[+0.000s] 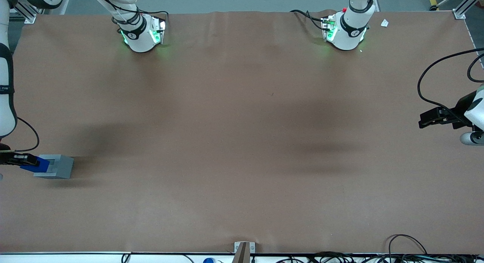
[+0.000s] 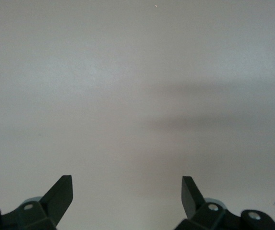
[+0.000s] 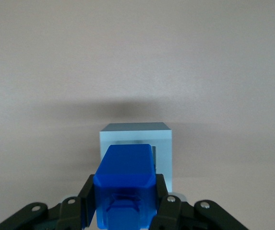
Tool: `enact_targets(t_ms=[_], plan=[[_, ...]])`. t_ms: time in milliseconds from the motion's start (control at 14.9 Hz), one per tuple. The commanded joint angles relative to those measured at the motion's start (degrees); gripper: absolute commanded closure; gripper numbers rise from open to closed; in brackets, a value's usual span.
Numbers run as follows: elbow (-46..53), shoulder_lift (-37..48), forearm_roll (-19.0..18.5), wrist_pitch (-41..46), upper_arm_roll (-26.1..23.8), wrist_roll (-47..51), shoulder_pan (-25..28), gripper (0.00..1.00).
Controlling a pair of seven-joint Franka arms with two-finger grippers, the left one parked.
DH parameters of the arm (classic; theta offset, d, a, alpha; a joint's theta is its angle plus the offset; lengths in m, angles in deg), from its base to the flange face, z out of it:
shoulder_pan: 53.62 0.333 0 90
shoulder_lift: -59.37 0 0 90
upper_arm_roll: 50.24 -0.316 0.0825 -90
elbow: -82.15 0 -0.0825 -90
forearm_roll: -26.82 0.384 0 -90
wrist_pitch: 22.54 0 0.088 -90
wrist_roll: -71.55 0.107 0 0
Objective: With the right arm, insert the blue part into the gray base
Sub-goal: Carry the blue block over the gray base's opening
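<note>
One block, one socket: we have the blue part [image 3: 125, 184] clenched in our gripper [image 3: 125, 211], poised just above the gray base [image 1: 56, 167] at the working arm's end of the table [image 1: 242, 142]. We're at alignment; next, we judge, square it over the recess and press down gently.

Two dark fingertips [image 2: 60, 194] of the parked arm's hand stick up into the picture, set wide apart with a broad gap between them. Ahead of them lies bare, pale table covering [image 2: 137, 72]. A soft dark shadow [image 2: 209, 108] stretches in bands across the covering, ahead of one finger. Nothing sits between the fingertips
</note>
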Motion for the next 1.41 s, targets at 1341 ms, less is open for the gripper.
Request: enact_targets(t_ms=[1341], plan=[[1.12,-2.15,1.29,0.56,-1.10,1.22,-1.47,0.81]])
